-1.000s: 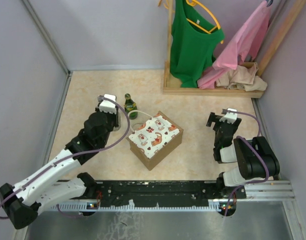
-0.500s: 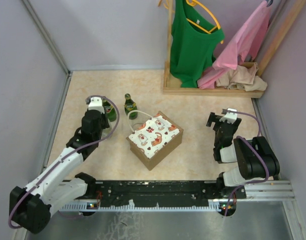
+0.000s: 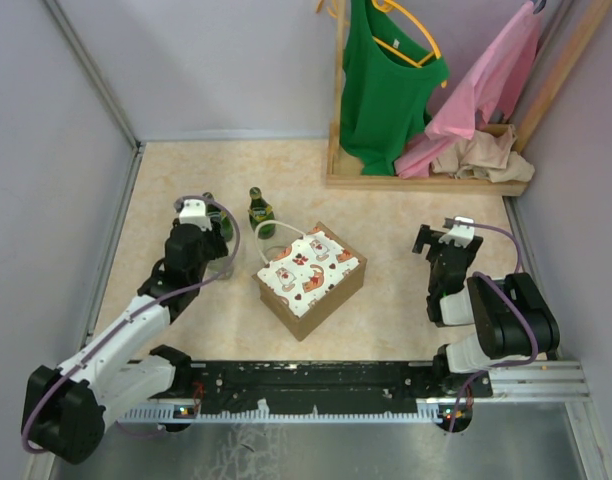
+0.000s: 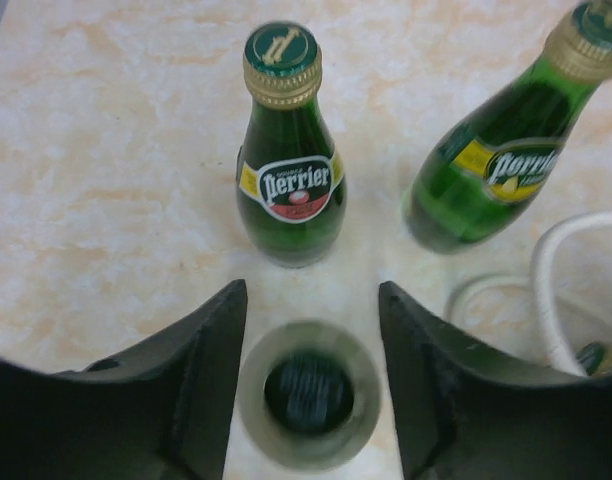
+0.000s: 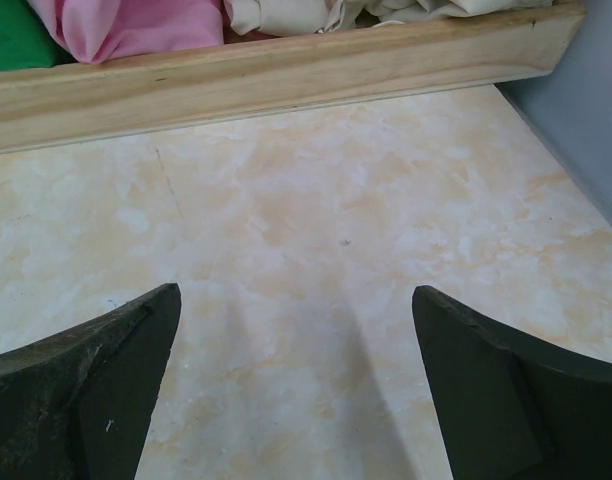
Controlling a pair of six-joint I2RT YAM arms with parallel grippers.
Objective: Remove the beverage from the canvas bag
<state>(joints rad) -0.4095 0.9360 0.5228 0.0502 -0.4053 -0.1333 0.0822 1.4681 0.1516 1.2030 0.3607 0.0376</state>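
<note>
Left wrist view has the left fingers (image 4: 186, 390) parted part-way, either side of a blurred round thing (image 4: 308, 395) that I cannot identify. Whether they press on it I cannot tell. Just beyond their tips a red-label bottle (image 4: 289, 190) stands upright on the counter (image 4: 106, 200). A yellow-label bottle (image 4: 486, 170) is to its right, beside the white handle (image 4: 558, 290) of the canvas bag (image 3: 309, 280). Both bottles are outside the bag, which sits mid-counter, so the task looks close to done. The main risk, as I judge it, is a tip-over: the bottles are tall on narrow bases, and a finger swinging forward or sideways would clip the nearer one and send it into its neighbour. A sweep to the right could also catch the handle loop and drag the bag. Room is tight on the left, where the wall (image 3: 56, 200) runs close to the arm; straight up and back toward the near edge looks free. The right fingers (image 5: 86, 390) are spread wide with nothing between them, over bare counter facing the wooden rack base (image 5: 286, 70) at the far right, apart from the bag.
</note>
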